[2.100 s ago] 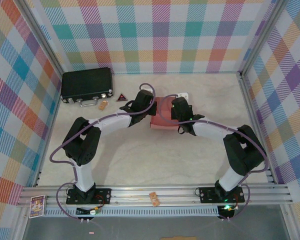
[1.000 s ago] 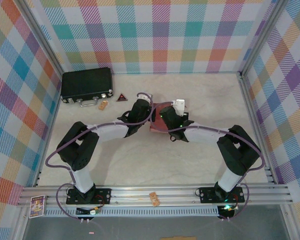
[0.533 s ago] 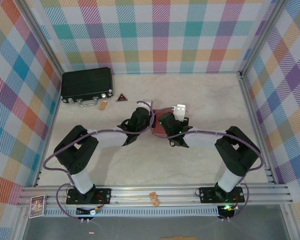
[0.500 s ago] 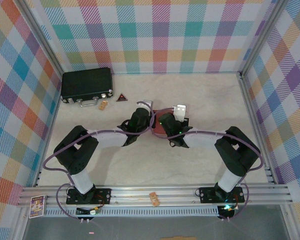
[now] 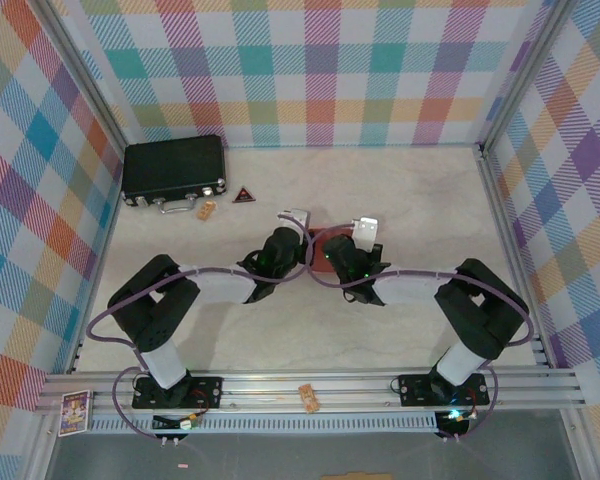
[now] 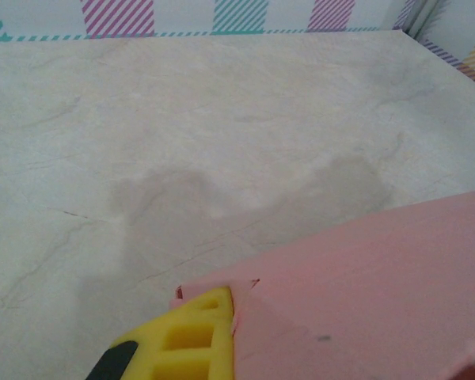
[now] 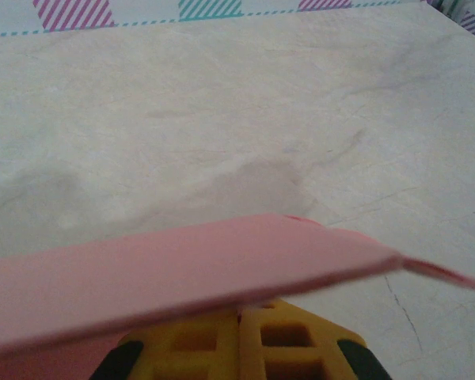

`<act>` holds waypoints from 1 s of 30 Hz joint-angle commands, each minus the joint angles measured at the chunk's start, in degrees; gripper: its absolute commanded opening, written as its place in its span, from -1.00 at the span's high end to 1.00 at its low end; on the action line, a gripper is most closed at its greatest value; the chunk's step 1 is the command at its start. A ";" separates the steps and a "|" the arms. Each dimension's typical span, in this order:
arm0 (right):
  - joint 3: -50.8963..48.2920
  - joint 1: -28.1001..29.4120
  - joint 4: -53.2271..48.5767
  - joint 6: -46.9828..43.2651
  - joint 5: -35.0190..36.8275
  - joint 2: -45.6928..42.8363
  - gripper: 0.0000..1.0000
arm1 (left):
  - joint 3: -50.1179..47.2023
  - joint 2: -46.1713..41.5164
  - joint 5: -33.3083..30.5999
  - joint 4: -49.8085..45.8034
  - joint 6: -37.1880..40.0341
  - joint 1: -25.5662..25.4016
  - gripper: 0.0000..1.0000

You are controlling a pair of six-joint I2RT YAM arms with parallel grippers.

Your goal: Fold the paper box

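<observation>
2 arms meet mid-table (image 5: 400, 190). Left gripper (image 6: 228, 307) is pinching a corner of the pink paper box (image 6: 364, 293), right gripper (image 7: 239, 318) is squeezed closed right under its edge.

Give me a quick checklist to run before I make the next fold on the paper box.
1. Left gripper shut on the paper box: ok. The card looks pinched beside its yellow finger.
2. Right gripper holding the card: cannot tell. Its fingers are shut together, and the card's edge lies across above them.
3. Fold state of the box: cannot tell. Both arms cover it in the top view.
4. Black case away from the work: ok. It sits at the table's far left.
5. Table ahead of both grippers free of obstacles: ok in both wrist views.
</observation>
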 commanded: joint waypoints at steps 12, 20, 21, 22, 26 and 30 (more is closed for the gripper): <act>-2.77 0.51 -6.72 7.61 -0.87 0.02 0.95 | 0.80 -0.51 -1.53 -1.23 -3.70 -3.46 0.83; -2.17 0.60 -8.27 8.05 -0.87 0.23 0.95 | 1.93 -0.34 -2.95 -2.49 -6.04 -3.79 0.76; -2.20 0.59 -8.32 8.14 -0.79 0.24 0.95 | 2.41 -0.26 -3.06 -3.10 -6.00 -3.79 0.76; -2.15 0.61 -8.39 8.19 -0.78 0.19 0.95 | 2.73 -0.24 -3.13 -3.38 -6.07 -3.83 0.76; -1.62 0.61 -9.00 7.86 -0.76 0.28 0.95 | 3.17 -0.08 -3.19 -3.63 -7.16 -3.84 0.74; -1.03 0.60 -9.88 7.70 -0.78 0.30 0.95 | 4.88 0.09 -3.17 -5.72 -6.51 -3.85 0.73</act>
